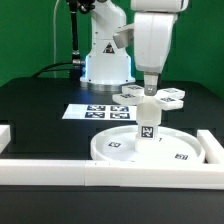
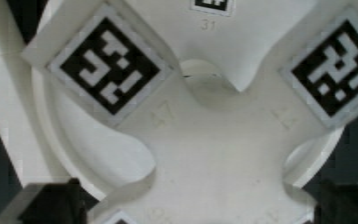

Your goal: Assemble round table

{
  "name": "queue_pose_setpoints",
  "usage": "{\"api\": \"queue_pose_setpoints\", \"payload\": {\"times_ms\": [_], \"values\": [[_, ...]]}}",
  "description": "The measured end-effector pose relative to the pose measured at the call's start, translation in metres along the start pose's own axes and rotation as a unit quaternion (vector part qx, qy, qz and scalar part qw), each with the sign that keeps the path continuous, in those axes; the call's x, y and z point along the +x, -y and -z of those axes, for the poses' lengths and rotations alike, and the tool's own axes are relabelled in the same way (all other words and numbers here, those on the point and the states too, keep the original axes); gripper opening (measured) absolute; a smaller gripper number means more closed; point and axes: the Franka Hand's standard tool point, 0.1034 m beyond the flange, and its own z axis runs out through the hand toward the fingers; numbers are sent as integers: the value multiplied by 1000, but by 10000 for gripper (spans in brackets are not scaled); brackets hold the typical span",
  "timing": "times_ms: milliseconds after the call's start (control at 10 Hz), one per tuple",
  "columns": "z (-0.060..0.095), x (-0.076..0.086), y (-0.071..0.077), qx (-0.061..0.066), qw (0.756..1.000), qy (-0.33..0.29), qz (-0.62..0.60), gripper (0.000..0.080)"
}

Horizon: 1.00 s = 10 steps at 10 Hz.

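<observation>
My claw (image 1: 148, 93) hangs with its jaws spread wide and nothing between them, straight above the cross-shaped foot (image 1: 150, 95). In the exterior view the foot seems to sit on top of the leg (image 1: 148, 128), a short thick cylinder standing upright in the middle of the round disc (image 1: 152, 148), its long axis pointing up at me. So the thing I care about lies directly below, and I judge the coming move to be a plain descent along that axis.

From my wrist, the foot (image 2: 202, 130) fills the picture: its hub is centred, and tagged lobes spread away on both sides. I cannot tell from here whether the foot is fully seated on the leg, nor whether my fingertips touch it.

The disc rests on the dark surface (image 1: 40, 100), close against the white border rail (image 1: 60, 167) nearest the camera. Behind it, toward the arm's base, lies the marker board (image 1: 90, 110), apart from the disc. I see nothing standing in my way down.
</observation>
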Motion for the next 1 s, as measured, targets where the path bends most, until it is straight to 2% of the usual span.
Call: {"api": "queue_pose_setpoints", "payload": {"times_ms": [200,1000], "values": [[-3,-2,0,1,999,7,39,649],[-17,-5,5,12,999,12,32,649]]}}
